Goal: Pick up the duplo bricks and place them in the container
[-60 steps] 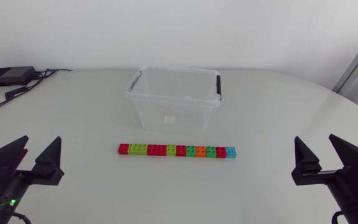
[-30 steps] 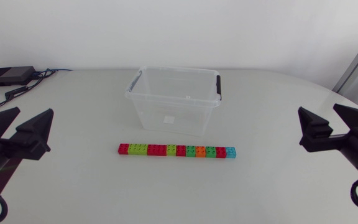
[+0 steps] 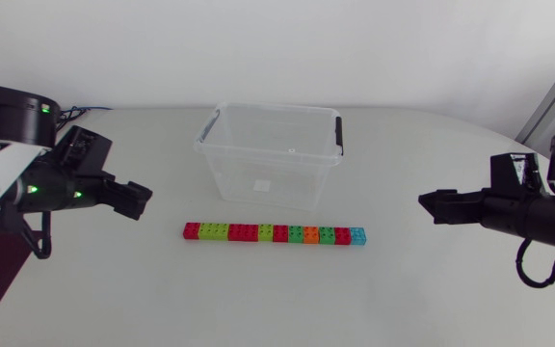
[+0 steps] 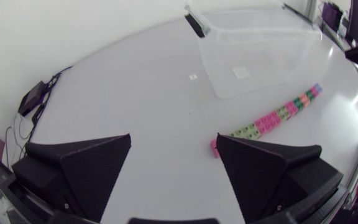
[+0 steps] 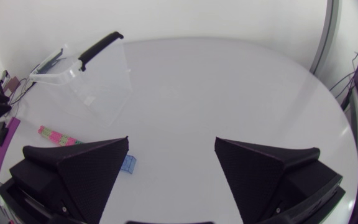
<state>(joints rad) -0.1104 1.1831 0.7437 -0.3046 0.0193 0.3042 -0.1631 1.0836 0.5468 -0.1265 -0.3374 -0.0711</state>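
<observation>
Clear plastic container w/ black handles [image 3: 268, 154] stands at centre-rear of white table [image 3: 403, 289]. Straight row of multicoloured duplo bricks [image 3: 274, 233] lies just in front of it, parallel to front wall, not touching. Left gripper [image 3: 135, 200] is left of row, right gripper [image 3: 435, 205] right of row, both well apart from it. Black flat box [image 3: 13, 118] sits at far-left corner.

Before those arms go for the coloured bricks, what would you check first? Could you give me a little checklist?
1. Is the left gripper open and empty: ok.
2. Is the right gripper open and empty: ok.
3. Is the container upright with no lid on it: ok.
4. Is the row of bricks lying uncovered on the table, in front of the container: ok.
5. Is a gripper placed over a brick: not ok; both hang off to the sides of the row.
6. Are the bricks loose rather than clicked together: cannot tell.
</observation>
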